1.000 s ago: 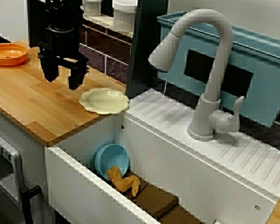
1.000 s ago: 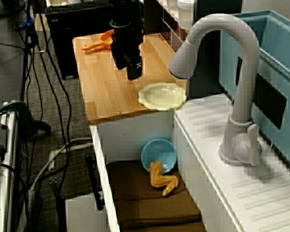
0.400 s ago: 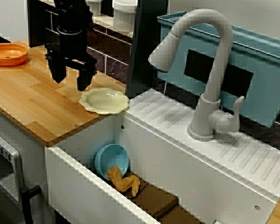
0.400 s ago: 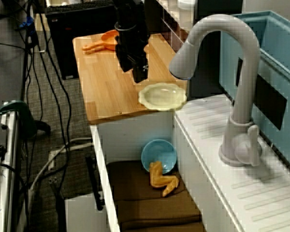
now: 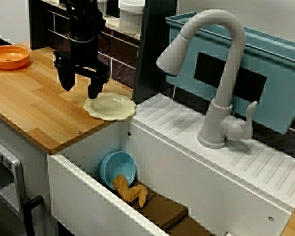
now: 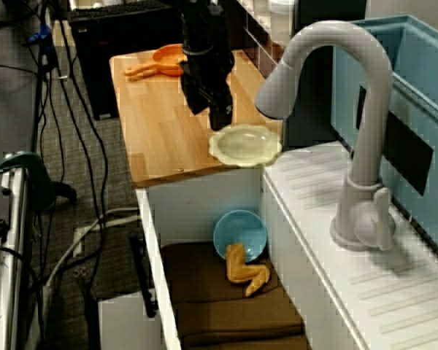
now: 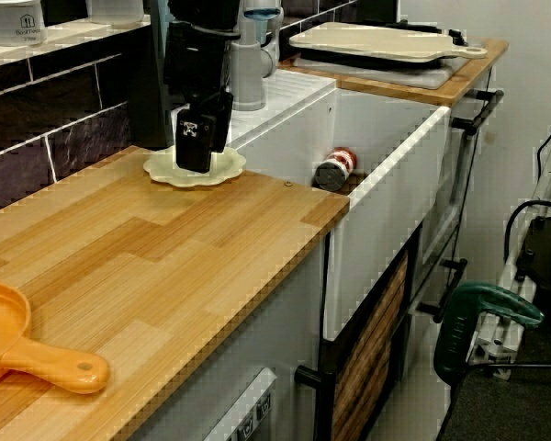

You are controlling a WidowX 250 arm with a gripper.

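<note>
My black gripper (image 5: 81, 86) hangs open over the wooden counter (image 5: 34, 108), with nothing between its fingers. It is just left of a pale yellow scalloped plate (image 5: 110, 106), and one finger is over the plate's left rim. In the view from above the gripper (image 6: 209, 114) stands at the plate's (image 6: 246, 144) far-left edge. In the view along the counter the gripper (image 7: 197, 152) covers part of the plate (image 7: 222, 170). I cannot tell whether a finger touches the plate.
An orange pan (image 5: 9, 56) lies at the counter's far end. In the sink (image 5: 88, 196) a blue bowl (image 5: 119, 168) leans by a yellow toy food piece (image 5: 130, 191) on a brown mat (image 5: 162, 211). A grey faucet (image 5: 216, 73) and blue rack (image 5: 265, 73) stand to the right.
The gripper has moved along the counter from the middle toward the yellow plate, staying open. The plate and everything else have not moved.
</note>
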